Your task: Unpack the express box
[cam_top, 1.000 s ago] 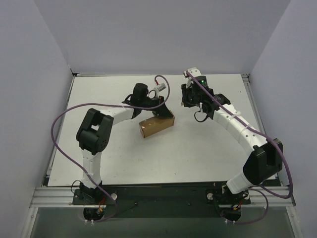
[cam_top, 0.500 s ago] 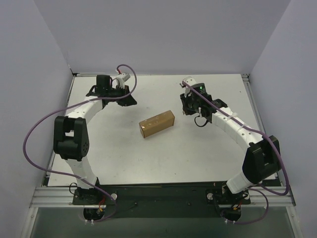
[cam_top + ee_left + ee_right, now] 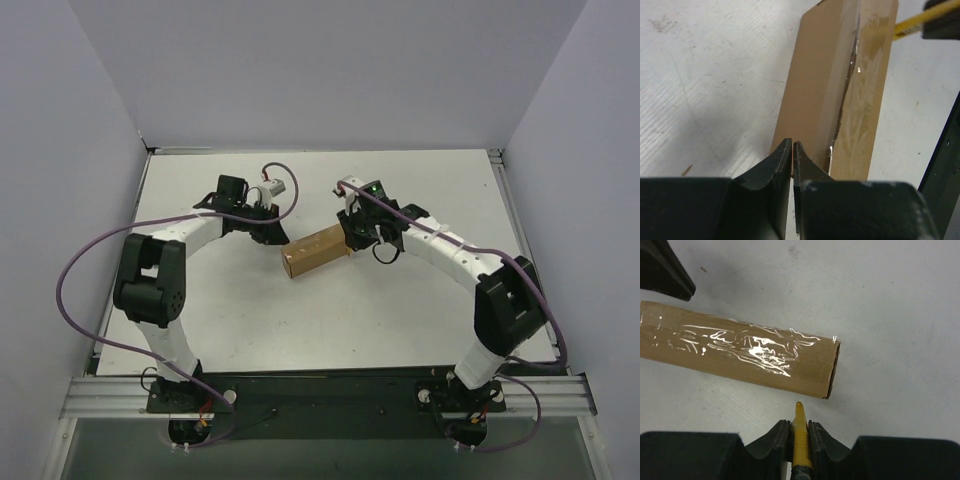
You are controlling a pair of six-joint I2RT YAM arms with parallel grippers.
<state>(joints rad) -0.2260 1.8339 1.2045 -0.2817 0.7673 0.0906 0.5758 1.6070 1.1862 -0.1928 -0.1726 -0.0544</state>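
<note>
Two ends of glossy-taped kraft box (image 3: 315,250) — left claw (image 3: 792,145) closed, empty; right claw (image 3: 799,423) round yellow knife (image 3: 799,412)

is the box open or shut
Shut. The box lies flat with its flaps down under shiny tape; whether the seam is cut yet, cannot tell.

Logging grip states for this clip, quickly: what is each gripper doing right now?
Left gripper: closed, holding nothing.
Right gripper: closed on the yellow utility knife.
</note>
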